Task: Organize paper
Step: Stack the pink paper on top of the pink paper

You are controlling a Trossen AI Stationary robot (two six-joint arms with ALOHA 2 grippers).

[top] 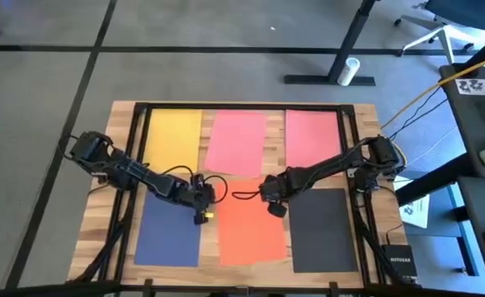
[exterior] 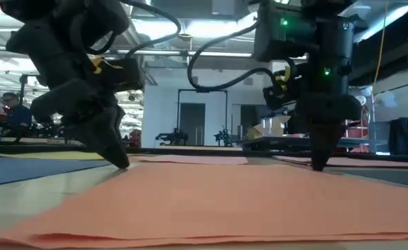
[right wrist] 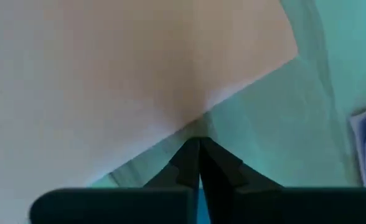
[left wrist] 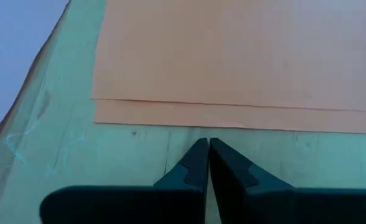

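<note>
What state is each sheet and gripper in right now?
orange sheets: two, flat, stacked slightly offset, front middle.
yellow sheet: flat, back left.
pink sheets: two, flat, back middle and back right.
navy blue sheet: flat, front left.
black sheet: flat, front right.
left gripper: shut, tips at the orange sheets' edge.
right gripper: shut, tips at the orange sheets' corner.

Wooden table [top: 366, 144], white cylinder [top: 349, 71] beyond.

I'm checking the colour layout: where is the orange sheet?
In the high view, the orange sheet lies centre of the near row, between the navy sheet and black sheet.
</note>
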